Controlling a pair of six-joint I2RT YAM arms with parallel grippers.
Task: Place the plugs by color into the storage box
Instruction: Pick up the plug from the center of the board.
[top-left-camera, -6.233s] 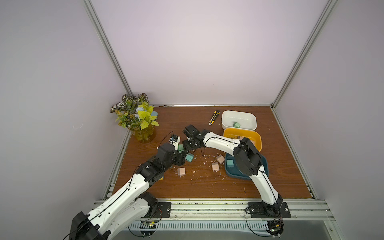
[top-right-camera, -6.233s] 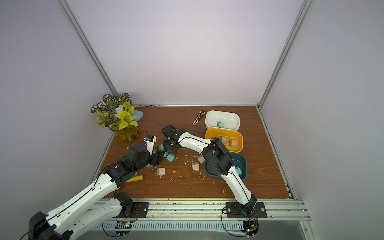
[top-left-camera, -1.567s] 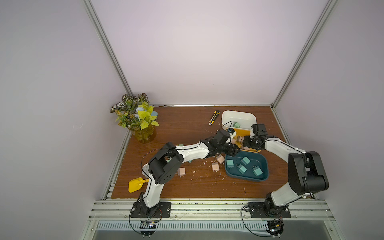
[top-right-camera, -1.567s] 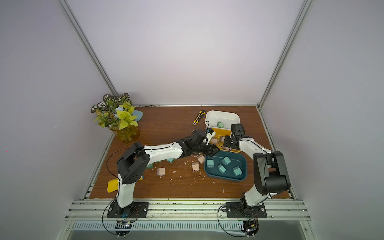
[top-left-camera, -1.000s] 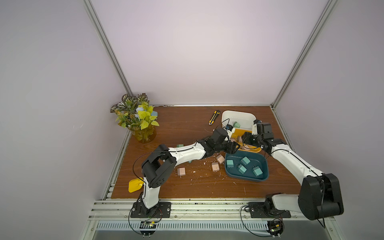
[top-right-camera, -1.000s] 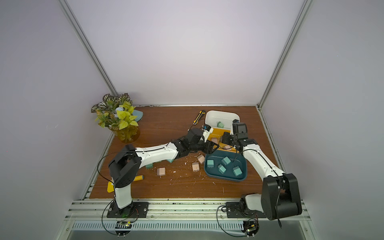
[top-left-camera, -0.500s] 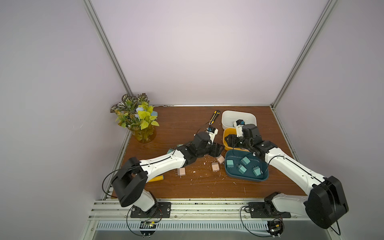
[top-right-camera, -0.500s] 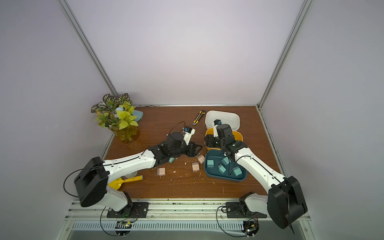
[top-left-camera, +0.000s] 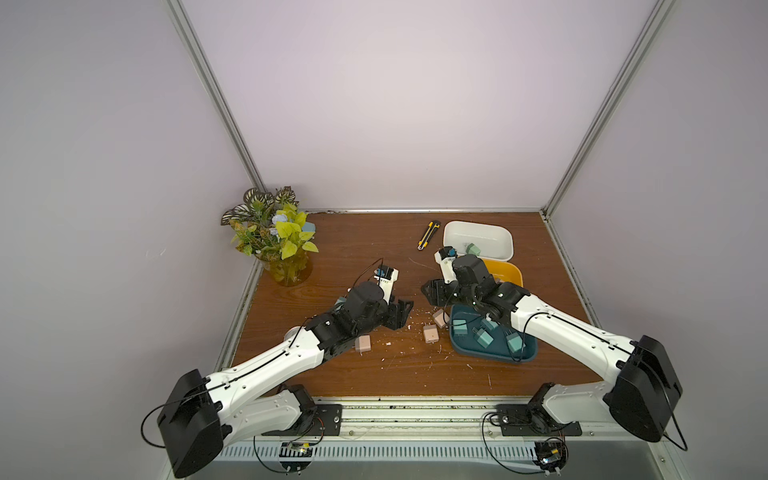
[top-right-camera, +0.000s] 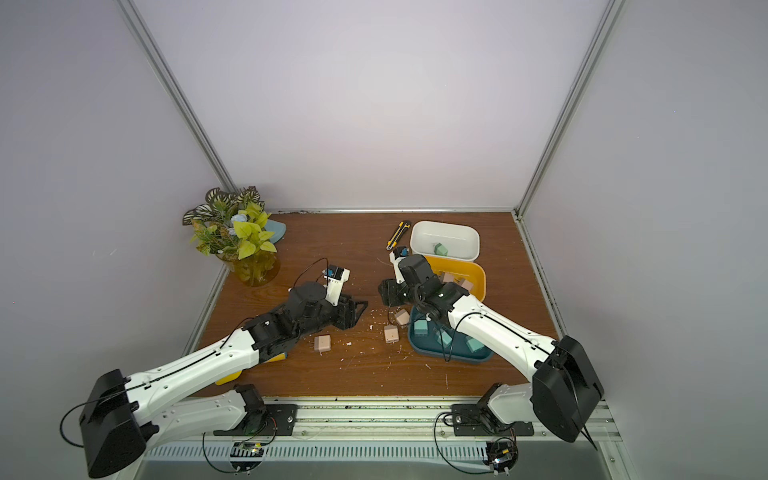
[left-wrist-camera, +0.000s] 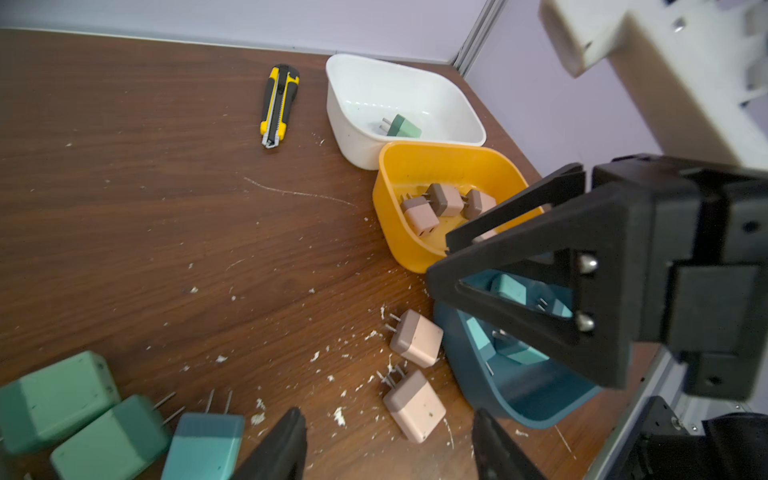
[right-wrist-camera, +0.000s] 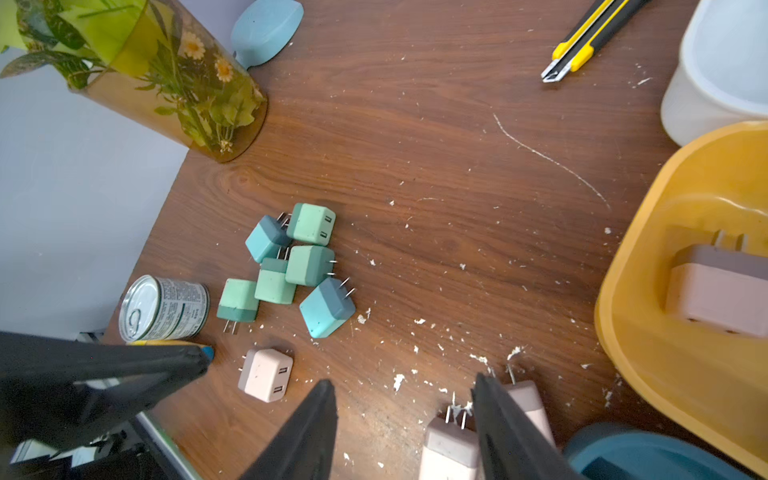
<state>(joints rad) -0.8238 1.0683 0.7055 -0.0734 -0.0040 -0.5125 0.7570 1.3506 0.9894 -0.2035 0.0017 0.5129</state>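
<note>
— Mint and teal plugs heaped on the table near the can; two pink plugs lay beside the teal tray.
— Pincers?
— Left gripper, right gripper: spread apart, empty.
— Probably best taken singly from the heap's edge, squeezed across flat sides, clear of prongs.

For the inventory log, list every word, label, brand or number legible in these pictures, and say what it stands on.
No text here can be read.
Tin can: printed label, too blurred to read.
White camera mount on the left arm: a small dark marking, too small to read.
Plugs and utility knife: no lettering shows.
</note>
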